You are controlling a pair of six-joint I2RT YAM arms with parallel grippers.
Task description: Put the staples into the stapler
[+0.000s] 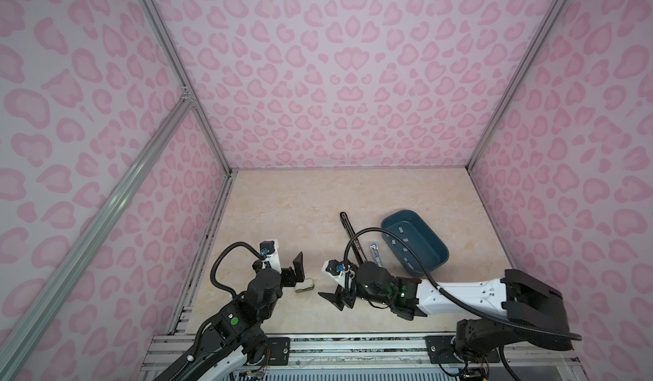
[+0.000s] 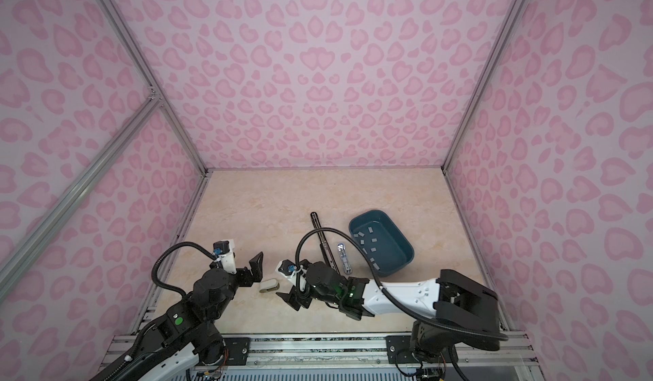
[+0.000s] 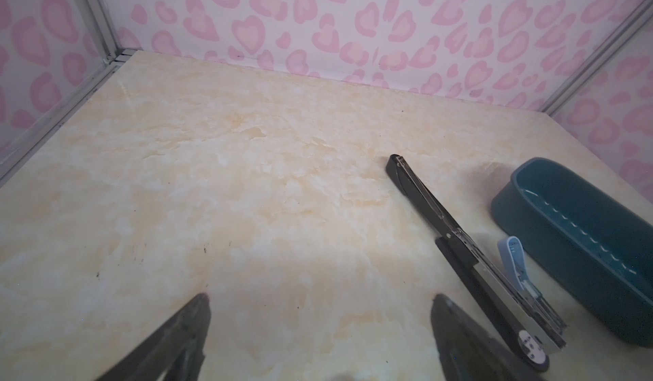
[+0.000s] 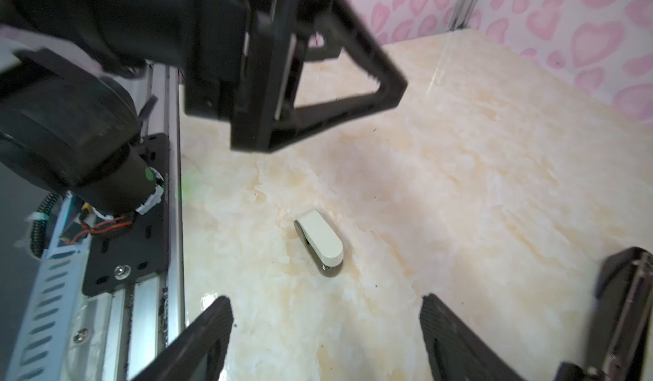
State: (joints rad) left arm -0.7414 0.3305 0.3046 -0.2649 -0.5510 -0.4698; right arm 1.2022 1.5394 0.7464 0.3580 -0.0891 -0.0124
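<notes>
A small cream stapler (image 1: pixel 305 285) (image 2: pixel 269 285) (image 4: pixel 319 241) lies closed on the table between my two grippers. My left gripper (image 1: pixel 298 268) (image 2: pixel 257 266) (image 3: pixel 319 301) hangs open just behind it, holding nothing. To the stapler's right my right gripper (image 1: pixel 332 299) (image 2: pixel 290 301) (image 4: pixel 325 305) points at it, also open and empty. A long black stapler (image 1: pixel 351 236) (image 2: pixel 321 239) (image 3: pixel 459 241) lies opened out flat, and beside it a small blue-white stapler (image 1: pixel 375 255) (image 2: pixel 344 257) (image 3: pixel 519 269) lies open. The staples (image 1: pixel 405 239) (image 2: pixel 374 240) are scattered in a teal tray (image 1: pixel 438 245) (image 2: pixel 406 246) (image 3: pixel 565 220).
Pink patterned walls close the table on three sides. An aluminium rail (image 1: pixel 318 347) with the arm mounts runs along the front edge. The right arm's cable (image 1: pixel 357 238) loops over the black stapler. The left gripper's fingers (image 4: pixel 353 79) fill the upper part of the right wrist view.
</notes>
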